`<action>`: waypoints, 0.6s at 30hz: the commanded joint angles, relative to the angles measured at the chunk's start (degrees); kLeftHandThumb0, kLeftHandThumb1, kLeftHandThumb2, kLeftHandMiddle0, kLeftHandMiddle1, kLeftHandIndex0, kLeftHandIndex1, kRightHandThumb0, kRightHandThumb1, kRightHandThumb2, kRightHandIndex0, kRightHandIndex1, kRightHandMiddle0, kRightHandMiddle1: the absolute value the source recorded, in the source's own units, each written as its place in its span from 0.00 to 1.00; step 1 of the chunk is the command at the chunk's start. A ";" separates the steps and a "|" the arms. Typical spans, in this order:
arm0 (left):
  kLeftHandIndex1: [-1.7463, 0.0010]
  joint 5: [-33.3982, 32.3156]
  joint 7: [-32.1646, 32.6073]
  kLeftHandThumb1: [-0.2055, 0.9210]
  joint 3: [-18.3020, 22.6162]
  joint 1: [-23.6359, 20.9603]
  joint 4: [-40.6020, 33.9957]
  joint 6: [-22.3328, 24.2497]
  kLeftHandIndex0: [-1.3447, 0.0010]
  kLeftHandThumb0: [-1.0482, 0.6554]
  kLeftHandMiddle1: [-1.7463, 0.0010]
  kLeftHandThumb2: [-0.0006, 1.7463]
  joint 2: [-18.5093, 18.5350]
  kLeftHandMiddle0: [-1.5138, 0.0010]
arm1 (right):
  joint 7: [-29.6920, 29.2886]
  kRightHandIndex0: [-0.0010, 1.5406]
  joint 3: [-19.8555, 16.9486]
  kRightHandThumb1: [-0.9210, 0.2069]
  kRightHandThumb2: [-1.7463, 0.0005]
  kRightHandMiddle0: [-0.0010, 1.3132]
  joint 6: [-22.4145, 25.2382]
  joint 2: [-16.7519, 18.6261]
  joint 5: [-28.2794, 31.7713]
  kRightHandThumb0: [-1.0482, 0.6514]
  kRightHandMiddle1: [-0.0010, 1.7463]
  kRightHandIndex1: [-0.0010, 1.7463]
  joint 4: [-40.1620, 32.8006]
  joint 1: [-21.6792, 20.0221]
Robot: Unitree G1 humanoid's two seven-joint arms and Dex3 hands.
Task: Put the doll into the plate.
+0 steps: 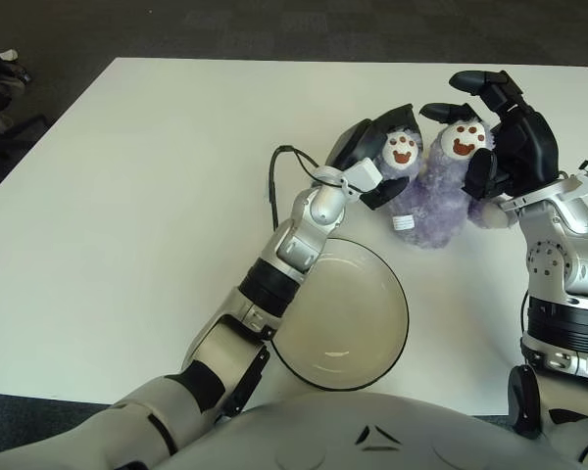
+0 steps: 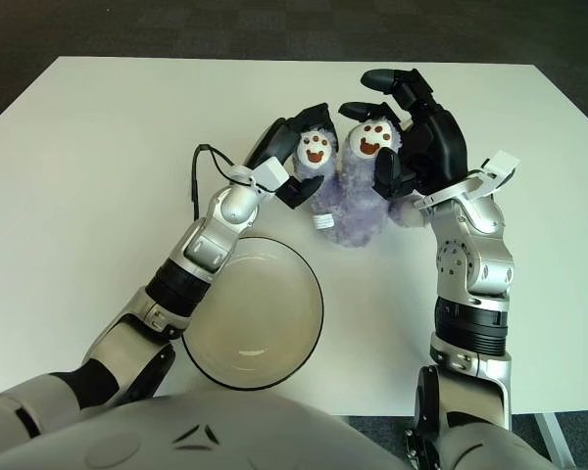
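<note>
Fingers of left hand [image 1: 372,157] clasp doll [image 1: 441,191] beyond plate [image 1: 345,318].

The left hand [image 1: 372,157] and right hand [image 1: 505,137] hide the doll's [image 1: 441,201] flanks; the plate's [image 1: 377,323] far-left rim sits behind the forearm.

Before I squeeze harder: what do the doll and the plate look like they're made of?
The doll, held in left hand, looks like soft plush: fuzzy purple pile with smooth pale paw pads. The plate seems hard and glazed, maybe ceramic or melamine: a glossy cream surface with a highlight and a thin dark rim.
</note>
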 commanded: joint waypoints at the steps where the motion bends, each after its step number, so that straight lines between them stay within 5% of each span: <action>1: 0.00 -0.70 -0.44 0.13 0.35 0.60 -1.08 0.67 0.50 0.61 0.01 1.00 0.10 0.41 | -0.10 0.07 -0.11 0.71 0.19 0.00 -0.78 -0.04 -0.24 0.61 0.64 0.52 0.25 0.19; 5: 0.00 -0.83 -0.33 0.13 0.31 0.82 -1.52 0.84 0.50 0.61 0.01 1.00 0.24 0.40 | -0.10 0.07 -0.10 0.71 0.19 0.00 -0.77 -0.04 -0.24 0.61 0.64 0.52 0.24 0.19; 7: 0.00 -0.86 -0.27 0.12 0.25 0.86 -1.65 0.87 0.50 0.61 0.01 1.00 0.24 0.40 | 0.09 0.11 -12.63 0.62 0.23 0.01 15.65 -11.04 11.34 0.56 0.68 0.52 8.56 -0.03; 9: 0.00 -0.99 -0.26 0.12 0.26 0.93 -1.72 0.73 0.50 0.61 0.01 1.00 0.17 0.40 | -1.36 0.16 -17.99 0.54 0.28 0.01 23.91 -15.63 17.21 0.52 0.71 0.51 10.69 -0.58; 14: 0.00 -1.74 -0.57 0.12 0.59 1.36 -2.21 0.25 0.50 0.61 0.01 1.00 0.16 0.40 | -5.45 0.19 -17.33 0.40 0.35 0.00 27.69 -15.26 19.35 0.45 0.71 0.48 9.86 -4.47; 18: 0.00 -2.12 -0.90 0.12 0.76 1.47 -2.56 0.29 0.50 0.61 0.01 1.00 0.45 0.40 | -5.17 0.19 -17.91 0.33 0.40 0.00 29.07 -15.63 20.13 0.41 0.62 0.46 9.76 -4.39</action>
